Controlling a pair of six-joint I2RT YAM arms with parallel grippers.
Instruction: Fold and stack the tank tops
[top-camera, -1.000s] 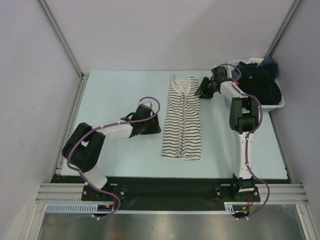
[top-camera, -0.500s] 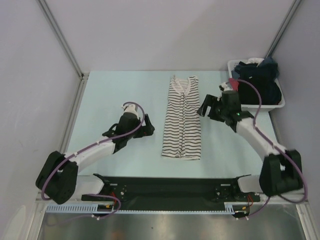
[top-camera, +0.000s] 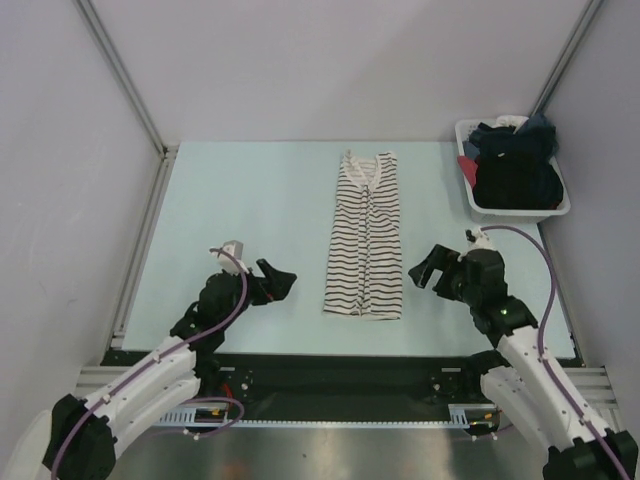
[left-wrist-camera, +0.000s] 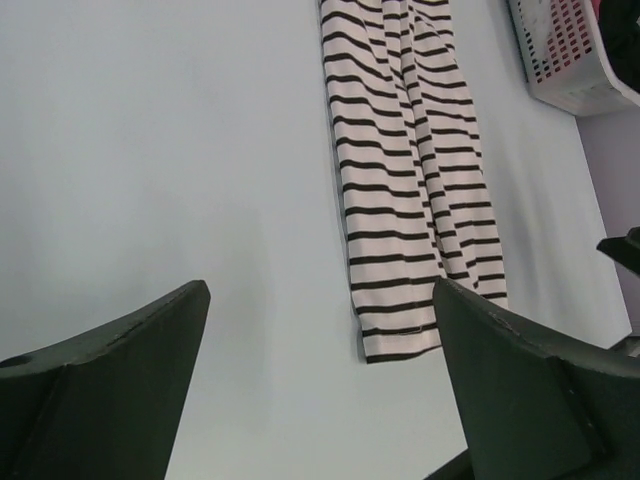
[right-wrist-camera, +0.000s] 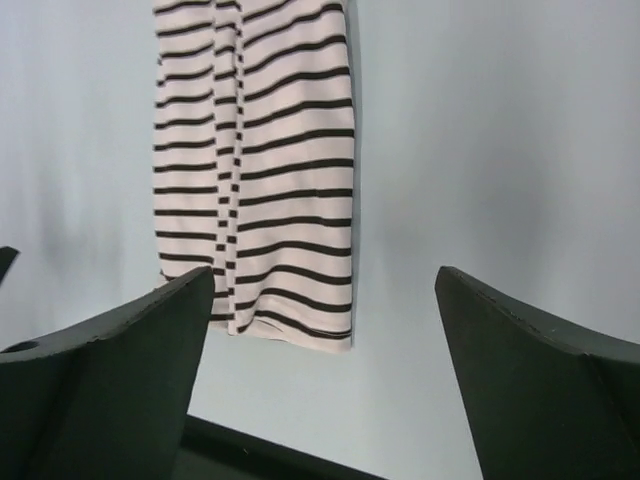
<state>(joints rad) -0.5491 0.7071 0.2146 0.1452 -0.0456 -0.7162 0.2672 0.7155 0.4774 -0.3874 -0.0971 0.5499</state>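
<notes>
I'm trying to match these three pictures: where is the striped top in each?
Top view: striped top mid-table, lying lengthwise.
Left wrist: striped top upper right of centre.
Right wrist: striped top upper left.
Shared landmark: the pale blue table under it.

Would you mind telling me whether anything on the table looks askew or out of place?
Nothing stands out. The striped tank top lies flat and straight in a narrow fold mid-table. Dark clothes are heaped in the basket at the far right corner. The left fingers and right fingers stand open, clear of the cloth.
</notes>
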